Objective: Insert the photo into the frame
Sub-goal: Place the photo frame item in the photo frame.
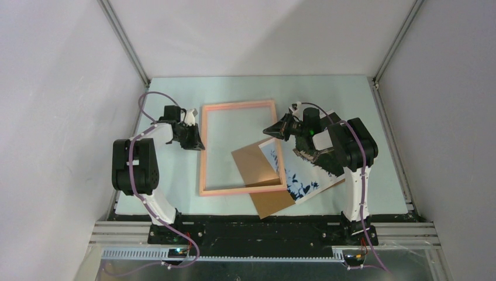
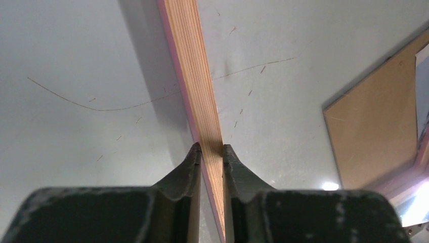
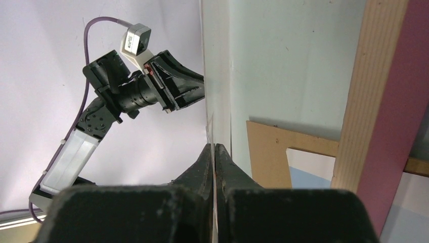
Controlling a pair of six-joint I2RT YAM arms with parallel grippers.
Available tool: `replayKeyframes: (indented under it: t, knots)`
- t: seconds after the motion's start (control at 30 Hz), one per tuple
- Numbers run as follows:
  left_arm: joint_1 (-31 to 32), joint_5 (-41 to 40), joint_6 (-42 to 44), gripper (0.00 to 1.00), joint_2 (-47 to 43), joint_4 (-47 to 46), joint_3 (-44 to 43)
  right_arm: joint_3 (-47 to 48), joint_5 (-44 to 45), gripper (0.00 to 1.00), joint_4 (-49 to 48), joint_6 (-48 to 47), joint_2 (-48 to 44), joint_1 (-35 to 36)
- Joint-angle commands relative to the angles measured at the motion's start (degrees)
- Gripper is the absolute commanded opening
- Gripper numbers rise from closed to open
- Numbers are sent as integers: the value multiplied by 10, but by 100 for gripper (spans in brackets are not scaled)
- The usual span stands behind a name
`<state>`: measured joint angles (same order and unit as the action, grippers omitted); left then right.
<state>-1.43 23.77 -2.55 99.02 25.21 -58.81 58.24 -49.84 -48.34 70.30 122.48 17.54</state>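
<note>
The salmon-pink frame (image 1: 237, 106) lies flat in the middle of the table. My left gripper (image 1: 197, 136) is at its left rail. In the left wrist view the wooden rail (image 2: 197, 66) runs between the two fingers, and the gripper (image 2: 211, 148) is shut on it. My right gripper (image 1: 270, 130) is at the frame's right rail (image 3: 374, 101). It (image 3: 214, 147) is shut on a thin clear pane (image 3: 217, 76) seen edge-on. The photo (image 1: 301, 175) lies face up right of the frame, partly under my right arm and on the brown board.
A plain brown backing board (image 1: 257, 164) lies tilted under the frame's lower right corner and the photo. It also shows in both wrist views (image 2: 374, 136) (image 3: 265, 152). White walls enclose the table on three sides.
</note>
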Motion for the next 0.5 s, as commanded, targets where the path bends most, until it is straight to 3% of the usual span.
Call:
replayKeyframes:
  t: [0.0,0.47]
  knots:
    - [-1,27,3,16,6,-3,-5,1,5,0,-38,16,0,9]
    - [0,32,-1,8,16,-4,-4,2,11,0,-107,83,11,16]
